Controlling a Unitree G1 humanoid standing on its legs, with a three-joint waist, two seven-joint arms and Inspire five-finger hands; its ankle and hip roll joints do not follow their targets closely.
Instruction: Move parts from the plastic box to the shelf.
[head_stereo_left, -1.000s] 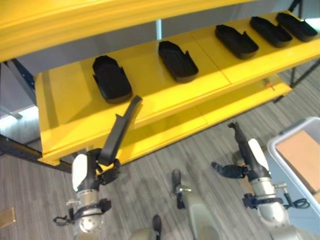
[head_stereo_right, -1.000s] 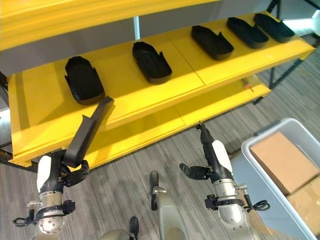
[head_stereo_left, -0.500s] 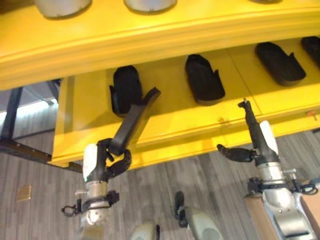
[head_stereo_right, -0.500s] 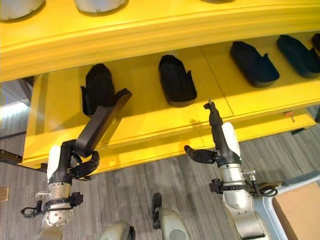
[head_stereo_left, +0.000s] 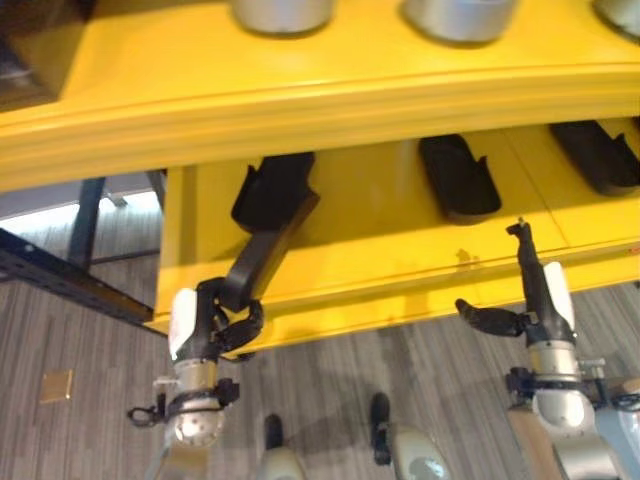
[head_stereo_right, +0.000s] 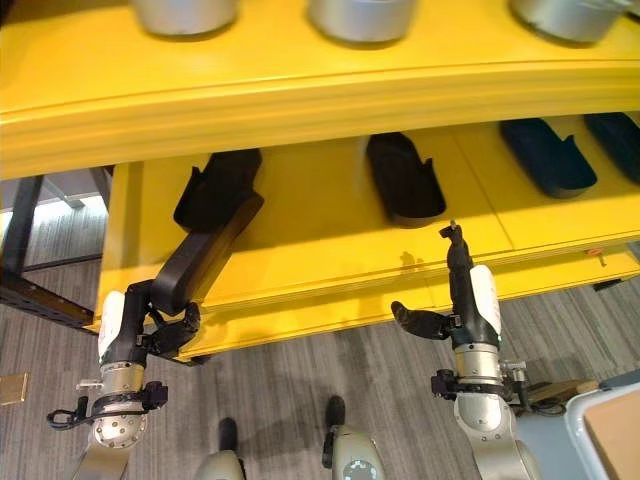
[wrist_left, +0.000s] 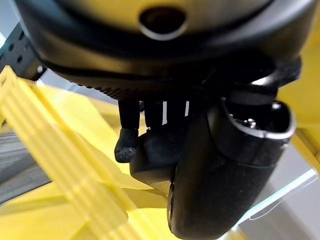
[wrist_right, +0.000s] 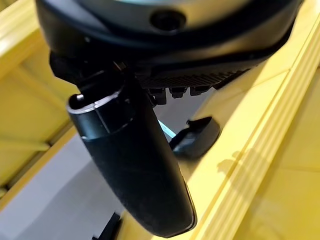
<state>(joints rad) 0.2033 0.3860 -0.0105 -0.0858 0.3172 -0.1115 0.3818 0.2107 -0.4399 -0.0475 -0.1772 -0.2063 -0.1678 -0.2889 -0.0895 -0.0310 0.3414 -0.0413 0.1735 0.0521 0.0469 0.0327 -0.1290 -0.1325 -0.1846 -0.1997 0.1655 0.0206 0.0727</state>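
Observation:
My left hand (head_stereo_left: 213, 325) is shut on the lower end of a long black part (head_stereo_left: 264, 252). The part slants up over the front edge of the yellow middle shelf (head_stereo_left: 385, 235). Its far tip lies right by the leftmost black part (head_stereo_left: 272, 186) that rests there. In the left wrist view my fingers (wrist_left: 127, 142) curl round the held part (wrist_left: 160, 152). More black parts (head_stereo_left: 458, 178) (head_stereo_left: 598, 155) lie in a row along the shelf. My right hand (head_stereo_left: 537, 295) is open in front of the shelf edge, fingers straight up, thumb out sideways, holding nothing.
The upper yellow shelf (head_stereo_right: 330, 85) overhangs the middle one and carries silver round vessels (head_stereo_right: 360, 14). A dark frame post (head_stereo_left: 60, 285) stands left of the shelf. A brown carton (head_stereo_right: 615, 445) shows at the lower right. Grey striped floor lies below.
The view has shifted, with the shelf closer and more to the right. The held part's tip now reaches over the middle shelf beside the leftmost part. The right hand stays open.

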